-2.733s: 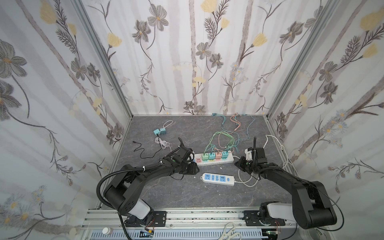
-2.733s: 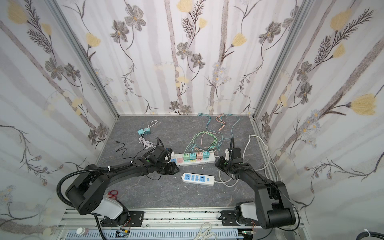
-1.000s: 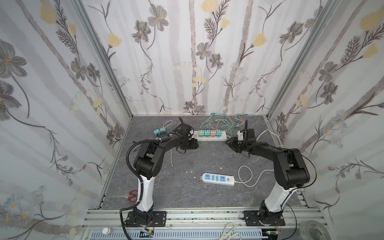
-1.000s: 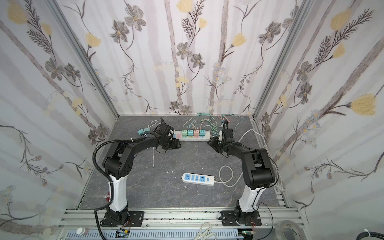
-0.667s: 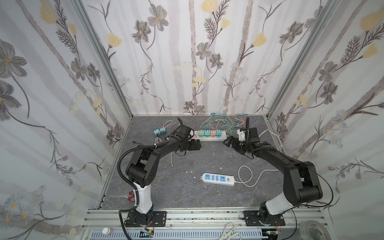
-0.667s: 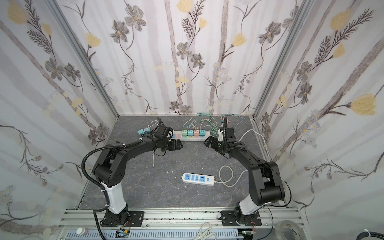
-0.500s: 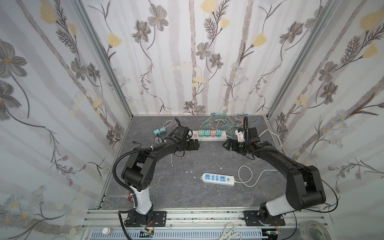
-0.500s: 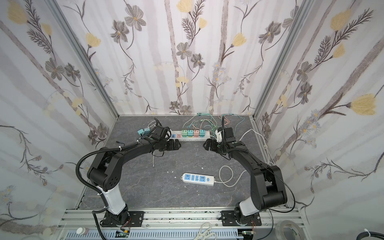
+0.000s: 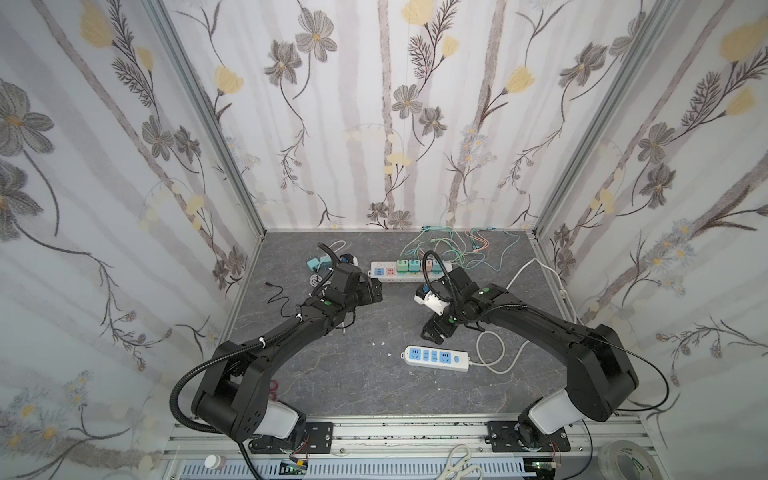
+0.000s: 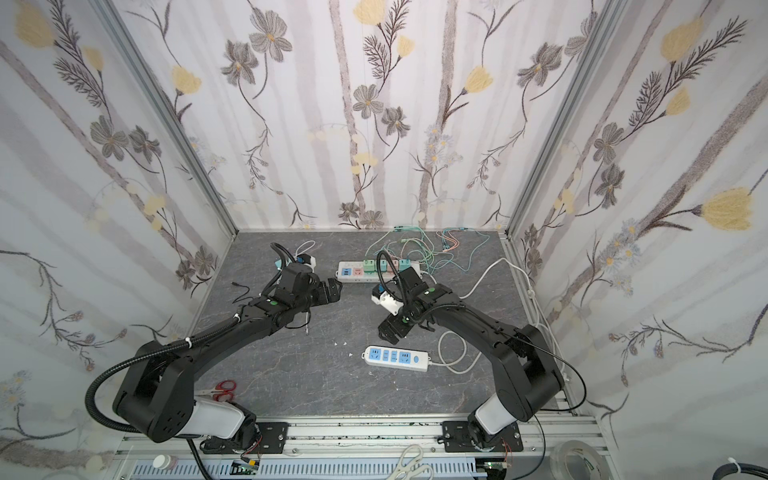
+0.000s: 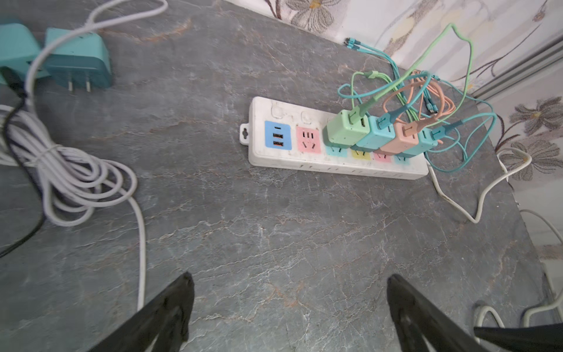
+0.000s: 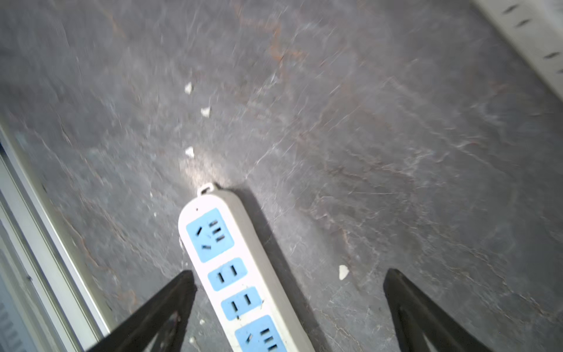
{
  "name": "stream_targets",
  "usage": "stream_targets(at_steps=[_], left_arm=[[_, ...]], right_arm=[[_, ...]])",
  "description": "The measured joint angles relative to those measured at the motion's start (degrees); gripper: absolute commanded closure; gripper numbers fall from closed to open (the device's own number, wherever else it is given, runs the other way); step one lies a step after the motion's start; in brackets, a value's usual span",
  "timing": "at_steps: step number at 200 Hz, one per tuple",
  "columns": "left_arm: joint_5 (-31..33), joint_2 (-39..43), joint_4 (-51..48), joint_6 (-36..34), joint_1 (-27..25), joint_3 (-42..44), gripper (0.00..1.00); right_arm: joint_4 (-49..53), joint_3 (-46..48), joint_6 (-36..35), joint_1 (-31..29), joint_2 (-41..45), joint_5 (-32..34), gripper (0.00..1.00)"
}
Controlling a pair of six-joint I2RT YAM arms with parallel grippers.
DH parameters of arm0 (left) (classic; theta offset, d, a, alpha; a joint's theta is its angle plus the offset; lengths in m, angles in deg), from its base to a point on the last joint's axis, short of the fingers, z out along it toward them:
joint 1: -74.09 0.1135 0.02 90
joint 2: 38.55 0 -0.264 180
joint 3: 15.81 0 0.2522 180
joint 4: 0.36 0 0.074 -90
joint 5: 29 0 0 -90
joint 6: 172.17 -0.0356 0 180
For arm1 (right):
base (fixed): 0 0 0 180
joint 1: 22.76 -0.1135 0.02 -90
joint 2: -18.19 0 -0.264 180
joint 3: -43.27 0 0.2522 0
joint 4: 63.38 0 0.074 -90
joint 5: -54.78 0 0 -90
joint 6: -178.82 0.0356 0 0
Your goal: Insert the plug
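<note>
The left gripper (image 11: 288,283) stands wide open over bare table (image 11: 274,243) and holds nothing. Its fingers (image 11: 170,304) point toward the long strip (image 11: 283,161), which lies just ahead of it. Four adapters (image 11: 345,128) sit side by side in that strip, and their coloured leads (image 11: 457,122) trail away beyond it. The pink socket (image 11: 308,139) beside them is free, so it looks like the likely seat for another plug.

Two teal plugs (image 11: 77,61) lie loose on the table, well off to the gripper's outer side and a little beyond it, next to a coiled white cable (image 11: 70,179). One shows its prongs lying flat, pointing back toward the gripper. Neither plug is touched. The wide jaws probably suit a plug's boxy body, and the gripper would have to swing outward to reach one.

The right gripper (image 12: 286,280) is also wide open and empty, tilted down over the short strip (image 12: 231,268). The strip's end lies between its fingers, closer to one than the other, with no contact visible. The sockets in view are free. The pose looks like a setup to steady or shift this strip. Which strip is meant to take the plug cannot be told.
</note>
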Motion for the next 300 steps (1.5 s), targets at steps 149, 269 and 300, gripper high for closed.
stream_targets(at_steps=[149,269,300], left_arm=[[14.38,11.85,0.02,-1.25,2.23,10.58,0.00],[36.63,12.02,-6.82,8.70,3.13,11.45,0.00],[41.05,10.91,-11.89,13.33,3.17,8.96,0.00]], right_arm=[[12.90,2.47,-15.45,-7.21,-4.70,9.84,0.06],[10.27,-5.01,-20.59,-9.03,-13.25,18.05,0.64],[10.56,-13.09,-24.15,-9.38,-18.01,18.47,0.63]])
